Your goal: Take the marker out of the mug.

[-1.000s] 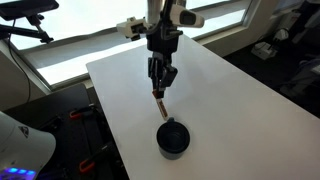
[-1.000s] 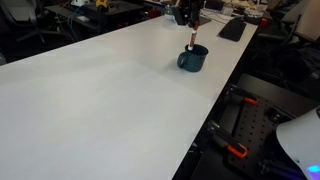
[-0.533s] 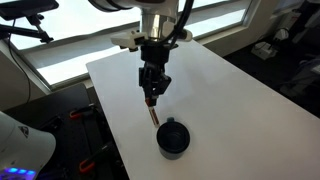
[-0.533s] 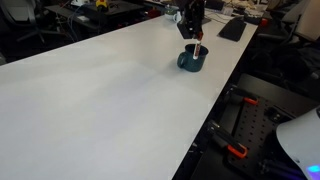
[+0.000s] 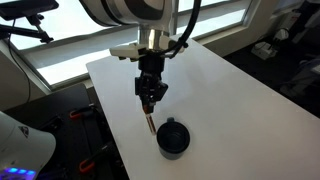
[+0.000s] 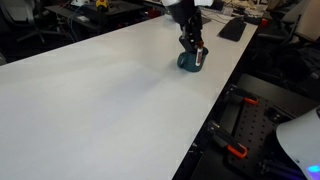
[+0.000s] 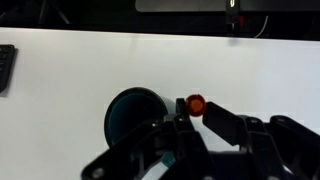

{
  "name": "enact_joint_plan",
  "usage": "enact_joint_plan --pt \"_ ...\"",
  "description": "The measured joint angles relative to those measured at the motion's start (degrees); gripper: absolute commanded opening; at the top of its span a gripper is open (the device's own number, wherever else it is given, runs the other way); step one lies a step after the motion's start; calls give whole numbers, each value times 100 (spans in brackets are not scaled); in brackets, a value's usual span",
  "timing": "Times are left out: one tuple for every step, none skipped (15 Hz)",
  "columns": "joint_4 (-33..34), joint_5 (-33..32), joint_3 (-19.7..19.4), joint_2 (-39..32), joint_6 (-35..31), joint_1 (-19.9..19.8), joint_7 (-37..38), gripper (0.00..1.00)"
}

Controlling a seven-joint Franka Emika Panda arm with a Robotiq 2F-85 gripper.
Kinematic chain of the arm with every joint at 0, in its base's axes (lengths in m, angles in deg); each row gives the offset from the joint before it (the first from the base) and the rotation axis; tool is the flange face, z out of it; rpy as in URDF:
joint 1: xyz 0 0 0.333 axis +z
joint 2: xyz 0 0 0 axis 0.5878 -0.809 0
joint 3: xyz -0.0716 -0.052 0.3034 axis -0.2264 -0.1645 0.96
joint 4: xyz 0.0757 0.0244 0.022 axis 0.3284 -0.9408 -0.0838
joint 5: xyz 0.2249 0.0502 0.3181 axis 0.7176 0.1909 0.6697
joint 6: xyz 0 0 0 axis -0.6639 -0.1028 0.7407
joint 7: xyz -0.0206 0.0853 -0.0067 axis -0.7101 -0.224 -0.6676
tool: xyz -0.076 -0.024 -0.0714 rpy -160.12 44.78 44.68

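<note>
My gripper [image 5: 150, 103] is shut on the marker [image 5: 149, 119], a thin reddish and whitish stick that hangs down from the fingers just left of the mug. The mug [image 5: 172, 137] is small, squat and dark teal, and stands on the white table [image 5: 210, 85] near its front edge. In the wrist view the marker's reddish end [image 7: 196, 104] shows between the fingers, to the right of the mug's dark opening [image 7: 128, 112]. The marker is outside the mug. In an exterior view the gripper [image 6: 194, 50] hides part of the mug [image 6: 186, 62].
A dark keyboard [image 6: 232, 29] lies at the far end of the table and also shows in the wrist view [image 7: 5, 66]. The table's edge [image 5: 112, 140] runs close beside the mug. Window frames and a tripod stand beyond the table.
My gripper has moved down with the marker. The marker now hangs beside the mug. The mug has not moved.
</note>
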Motion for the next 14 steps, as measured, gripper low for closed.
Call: enact_joint_plan --pt "1 -53 -1 -99 0 4 9 6" --pt "3 -99 -3 -201 0 5 19 6" --pt "13 -140 -12 -307 0 5 23 6" --pt "31 -182 -25 -416 0 5 23 6" --pt "52 -214 -42 -519 0 5 27 6" --pt "80 -236 -61 -624 0 5 31 6" --pt "124 -245 -88 -729 0 5 36 6" --pt "177 -250 -119 -841 0 5 42 6" --pt "238 -250 -153 -953 0 5 44 6" --pt "310 -250 -191 -1065 1 5 45 6" --pt "384 -250 -227 -1177 2 6 48 6" --pt "475 -250 -259 -1281 25 8 52 6" --pt "572 -250 -281 -1371 66 9 55 6" --pt "665 -250 -300 -1457 104 13 57 6"
